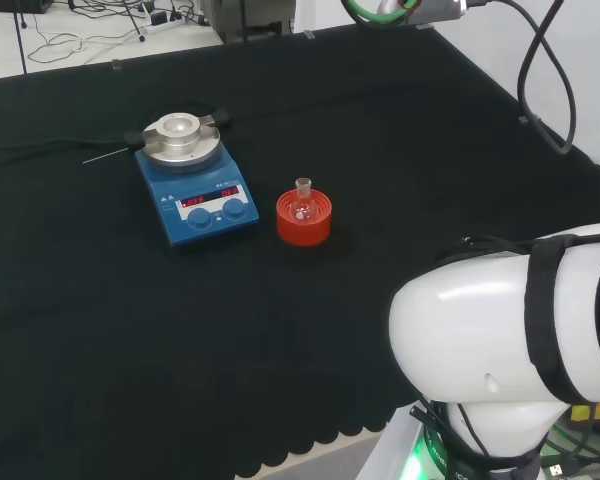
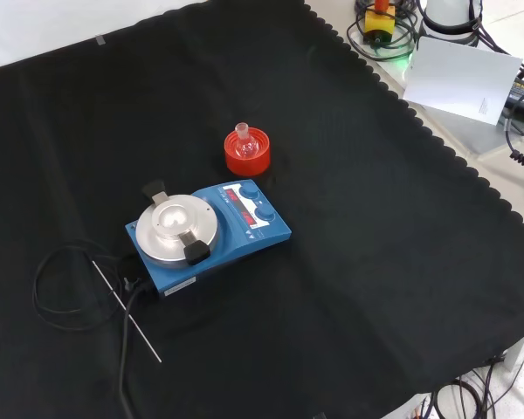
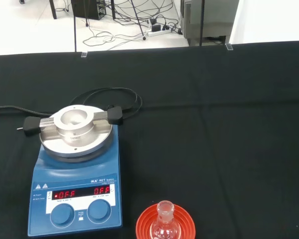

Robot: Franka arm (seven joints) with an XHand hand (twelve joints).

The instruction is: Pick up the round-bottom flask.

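Sits upright in a red ribbed stand [image 1: 304, 228] near the middle of the cloth [image 1: 400, 140]: the flask [image 1: 303, 203], small, clear, neck up. Just beside a blue hotplate [image 1: 195, 208], apart from it by a narrow strip of cloth.

From the head view: stand to the right of the hotplate, with the arm's white link [image 1: 500, 330] bulking large at lower right, well apart from both.

From the front view: flask [image 2: 243, 138] and stand [image 2: 247, 159] farther off than the hotplate [image 2: 236, 236], one behind the other rather than side by side. Also plain here, and hardly to be made out from the head view: a black cable [image 2: 48, 301] looping off the hotplate's left end, and a thin metal rod [image 2: 127, 312] lying slantwise on the cloth across it.

From the wrist view: flask [image 3: 165, 224] close, its round neck opening clear, glass bulb nested in the stand [image 3: 185, 223]; hotplate [image 3: 74, 194] alongside, showing a round metal top with a hollow centre, two knobs and lit red displays.

State of the hand: cannot tell.
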